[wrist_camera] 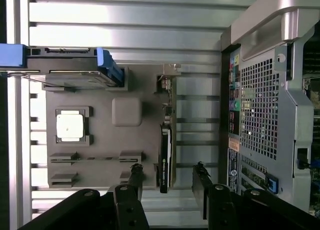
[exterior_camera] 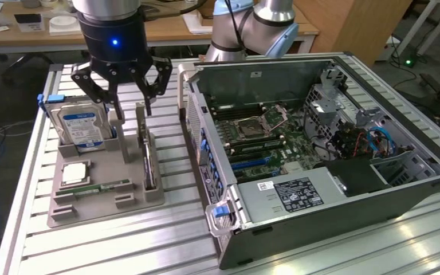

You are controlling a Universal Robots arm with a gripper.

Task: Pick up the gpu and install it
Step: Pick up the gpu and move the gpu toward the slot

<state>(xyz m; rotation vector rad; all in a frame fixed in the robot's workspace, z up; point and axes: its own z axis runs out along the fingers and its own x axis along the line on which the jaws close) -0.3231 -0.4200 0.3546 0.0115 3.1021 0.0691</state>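
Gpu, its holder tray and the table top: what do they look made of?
The gpu: dark circuit board seen edge-on, likely fibreglass laminate. Its silvery end bracket looks like bare sheet metal. Holder tray: matte grey-brown, uniform colour, rounded moulded edges, so probably plastic, perhaps printed. Table: slatted, brushed silver with bright glare, which looks like aluminium profile.

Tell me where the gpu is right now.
The gpu stands on edge in the gray tray, on the side nearest the open computer case, at the exterior view's left.
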